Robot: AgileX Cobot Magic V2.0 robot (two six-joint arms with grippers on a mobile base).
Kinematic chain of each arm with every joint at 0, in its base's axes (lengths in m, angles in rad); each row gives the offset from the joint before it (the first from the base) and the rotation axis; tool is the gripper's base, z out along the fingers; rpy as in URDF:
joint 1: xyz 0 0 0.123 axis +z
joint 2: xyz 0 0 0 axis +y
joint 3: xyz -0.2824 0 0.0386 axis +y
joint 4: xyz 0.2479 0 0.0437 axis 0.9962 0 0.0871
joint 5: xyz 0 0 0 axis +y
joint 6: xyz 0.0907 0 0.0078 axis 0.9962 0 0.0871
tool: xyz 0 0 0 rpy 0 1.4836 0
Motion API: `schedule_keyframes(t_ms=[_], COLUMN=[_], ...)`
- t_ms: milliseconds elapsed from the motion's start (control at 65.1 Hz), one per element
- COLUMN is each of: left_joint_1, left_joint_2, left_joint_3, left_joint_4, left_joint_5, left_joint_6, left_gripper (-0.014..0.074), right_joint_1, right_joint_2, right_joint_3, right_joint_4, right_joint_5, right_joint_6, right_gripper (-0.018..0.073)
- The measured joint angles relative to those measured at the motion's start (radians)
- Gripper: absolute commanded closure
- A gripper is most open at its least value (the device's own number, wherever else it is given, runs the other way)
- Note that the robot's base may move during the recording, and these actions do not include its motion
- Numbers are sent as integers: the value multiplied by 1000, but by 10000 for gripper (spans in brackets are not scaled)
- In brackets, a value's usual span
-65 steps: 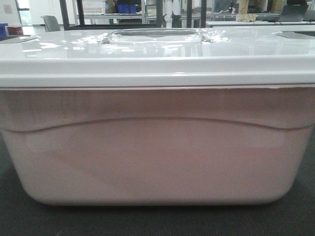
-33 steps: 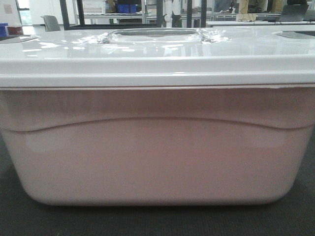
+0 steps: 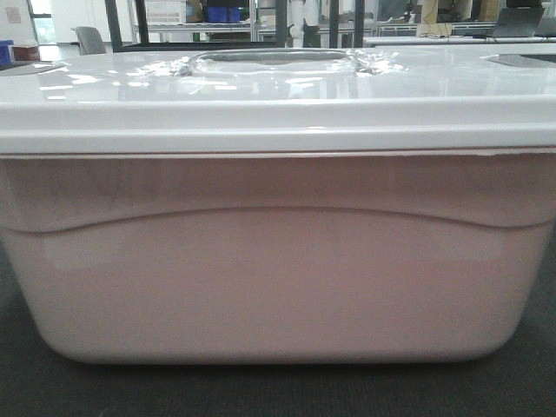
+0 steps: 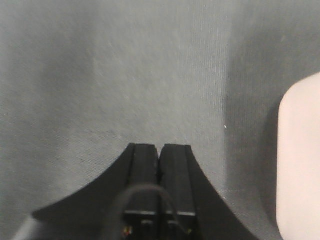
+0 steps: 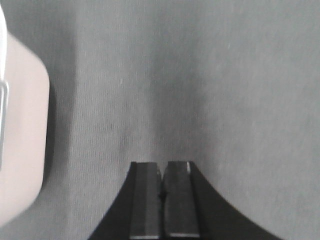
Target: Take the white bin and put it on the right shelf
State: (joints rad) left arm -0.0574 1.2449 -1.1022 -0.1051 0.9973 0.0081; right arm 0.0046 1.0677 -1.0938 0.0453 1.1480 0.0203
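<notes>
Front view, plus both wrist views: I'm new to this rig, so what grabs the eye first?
The white bin fills almost the whole front view, with its glossy lid on. In each wrist view a gripper hangs shut over a grey surface, with the bin at the edge: left gripper, right gripper.
</notes>
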Motion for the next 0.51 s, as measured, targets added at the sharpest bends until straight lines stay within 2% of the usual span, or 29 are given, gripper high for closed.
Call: schedule_keyframes(t_ms=[507], left_joint_1=[0], left_joint_2=[62], left_joint_3=[-2], left_joint_4=[-12], left_joint_5=[-6], left_joint_6=[0], left_gripper=[715], right_joint_1=[0], right_joint_2=[34], right_joint_3=[0], right_joint_4=[55], right_joint_5=[13], right_joint_6=[2], right_gripper=[503])
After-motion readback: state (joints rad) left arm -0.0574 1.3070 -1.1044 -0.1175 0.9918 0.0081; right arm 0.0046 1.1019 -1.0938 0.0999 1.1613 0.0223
